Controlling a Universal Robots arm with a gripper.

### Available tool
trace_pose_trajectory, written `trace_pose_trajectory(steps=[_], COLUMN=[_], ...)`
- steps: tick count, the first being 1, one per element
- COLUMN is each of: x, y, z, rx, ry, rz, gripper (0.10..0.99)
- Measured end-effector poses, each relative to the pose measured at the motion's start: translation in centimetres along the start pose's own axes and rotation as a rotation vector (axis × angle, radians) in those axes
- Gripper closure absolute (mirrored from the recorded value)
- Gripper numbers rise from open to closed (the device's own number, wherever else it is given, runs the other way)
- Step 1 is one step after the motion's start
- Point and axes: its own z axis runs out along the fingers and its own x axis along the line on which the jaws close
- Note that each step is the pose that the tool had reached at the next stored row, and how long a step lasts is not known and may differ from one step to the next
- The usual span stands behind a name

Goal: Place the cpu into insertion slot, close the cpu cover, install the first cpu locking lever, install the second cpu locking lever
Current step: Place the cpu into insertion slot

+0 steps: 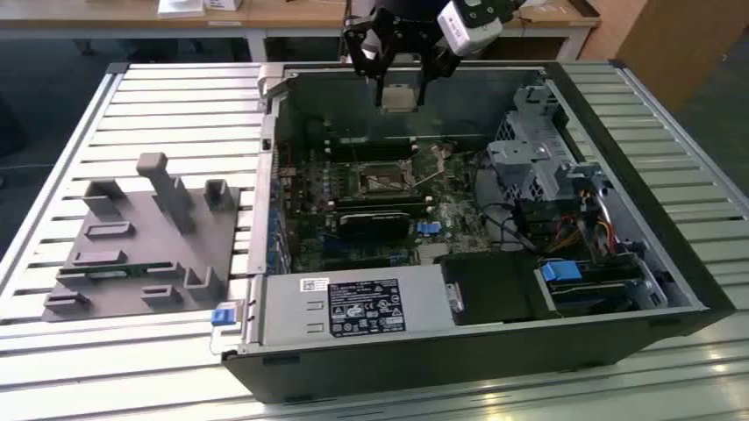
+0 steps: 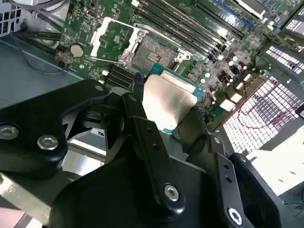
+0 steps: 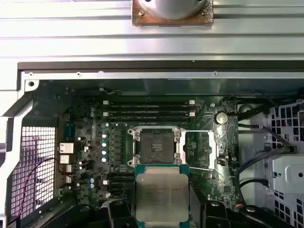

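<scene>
Holding the cpu clamped by its edges in the gripper, face toward the board, probably for flat seating, at twelve o'clock of the bare insertion slot in the exterior view, with the cpu cover flipped aside.

An open black computer case lay on a slatted metal table, a grey moulded fixture just beside it at the exterior view's left. Inside, long black memory slots crossed the green board, and a silver labelled box, possibly the power supply, sat along one wall.
</scene>
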Motion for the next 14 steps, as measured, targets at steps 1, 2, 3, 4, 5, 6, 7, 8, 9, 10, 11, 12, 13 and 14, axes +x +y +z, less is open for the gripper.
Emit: trace_pose_trajectory(steps=[1,2,3,4,5,6,7,8,9,10,11,12,13,14], x=[0.00,0.00,0.00,0.00,0.00,0.00,0.00,0.00,0.00,0.00,0.00,0.00,0.00,0.00], y=[0.00,0.00,0.00,0.00,0.00,0.00,0.00,0.00,0.00,0.00,0.00,0.00,0.00,0.00], z=[0.00,0.00,0.00,0.00,0.00,0.00,0.00,0.00,0.01,0.01,0.02,0.03,0.04,0.05], rx=[0.000,0.000,0.000,0.000,0.000,0.000,0.000,0.001,0.001,0.001,0.000,0.000,0.000,-0.001], ry=[0.0000,0.0000,0.0000,0.0000,0.0000,-0.0002,-0.0008,-0.0018,-0.0033,-0.0049,-0.0065,-0.0080,-0.0098,-0.0114], rz=[0.000,0.000,0.000,0.000,0.000,0.003,0.009,0.021,0.037,0.055,0.073,0.090,0.110,0.128], gripper=[0.549,0.549,0.549,0.549,0.549,0.549,0.549,0.549,0.549,0.549,0.549,0.549,0.549,0.549])
